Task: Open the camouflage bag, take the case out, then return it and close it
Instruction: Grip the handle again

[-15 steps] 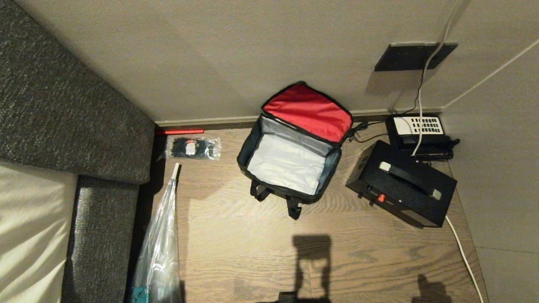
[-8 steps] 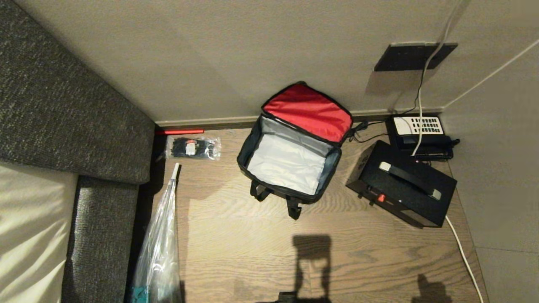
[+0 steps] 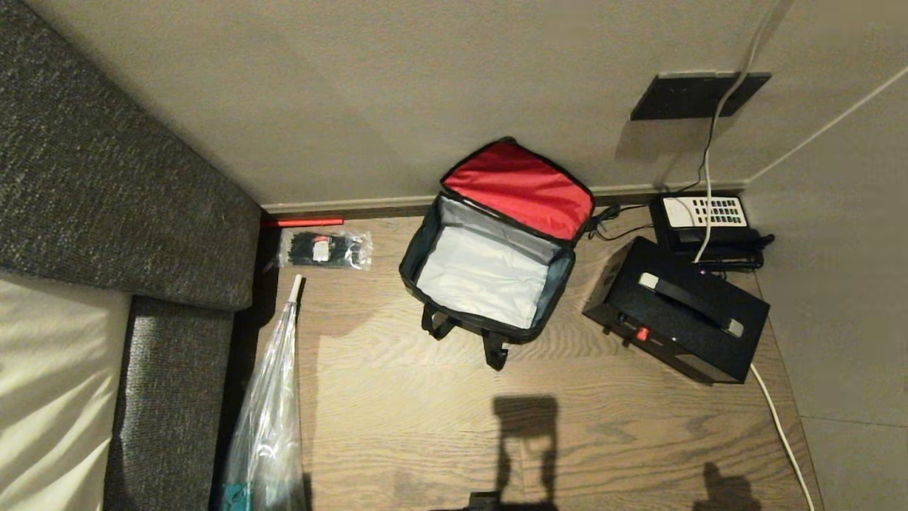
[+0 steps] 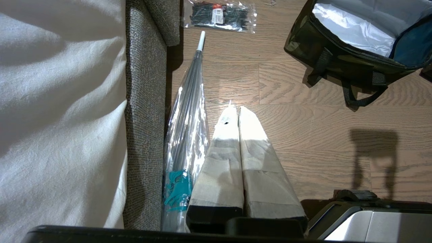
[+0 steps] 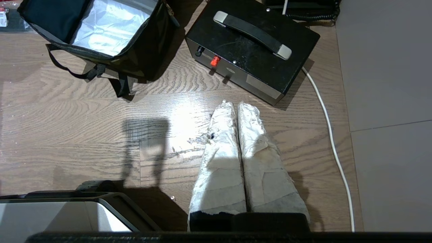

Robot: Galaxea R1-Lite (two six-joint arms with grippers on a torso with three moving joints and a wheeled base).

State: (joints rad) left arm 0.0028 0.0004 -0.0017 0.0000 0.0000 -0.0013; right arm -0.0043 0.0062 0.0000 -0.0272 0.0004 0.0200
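Note:
The camouflage bag (image 3: 489,273) stands open on the wood floor by the wall, its red-lined lid (image 3: 521,188) flipped back and its silver inside empty; it also shows as the bag (image 4: 351,50) and the bag (image 5: 101,37). The black case (image 3: 677,319) with its handle and red latch sits on the floor to the bag's right, seen too as the case (image 5: 253,47). Neither arm is in the head view. My left gripper (image 4: 236,109) hangs shut and empty above bare floor near the sofa. Short of the case, my right gripper (image 5: 234,106) is shut and empty over the floor.
A grey sofa (image 3: 120,213) fills the left. A clear-wrapped umbrella (image 3: 273,404) and a bag of black cable ties (image 3: 325,248) lie beside it. A black telephone (image 3: 706,220) sits in the corner, with a white cable (image 3: 780,426) along the right wall.

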